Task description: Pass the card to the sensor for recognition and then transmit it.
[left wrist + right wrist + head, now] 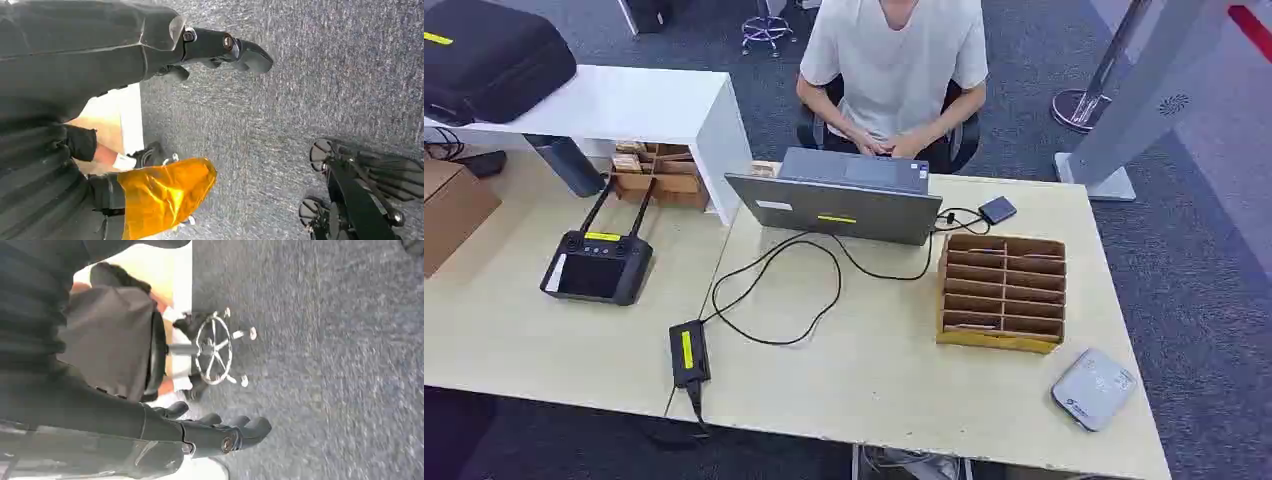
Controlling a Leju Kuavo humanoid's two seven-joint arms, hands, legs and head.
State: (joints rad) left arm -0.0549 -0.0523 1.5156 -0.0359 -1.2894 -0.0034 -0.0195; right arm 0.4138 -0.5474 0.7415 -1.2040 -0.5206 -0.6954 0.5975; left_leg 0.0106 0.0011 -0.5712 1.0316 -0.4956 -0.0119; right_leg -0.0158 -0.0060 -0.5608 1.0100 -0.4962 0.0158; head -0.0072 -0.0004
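From the head camera I see a pale wooden worktop (894, 370) across the lower middle, with a second one (494, 320) joined at 9 o'clock. A white shelf unit (639, 105) stands at 11 o'clock. Grey carpet (1204, 290) covers the floor from 12 round to 4 o'clock. A person sits on a dark chair (959, 135) at 12 o'clock. A grey stand (1139, 100) leans at 2 o'clock. Lighting is even. On the right wrist camera, a chrome chair base (217, 347) sits on the carpet.
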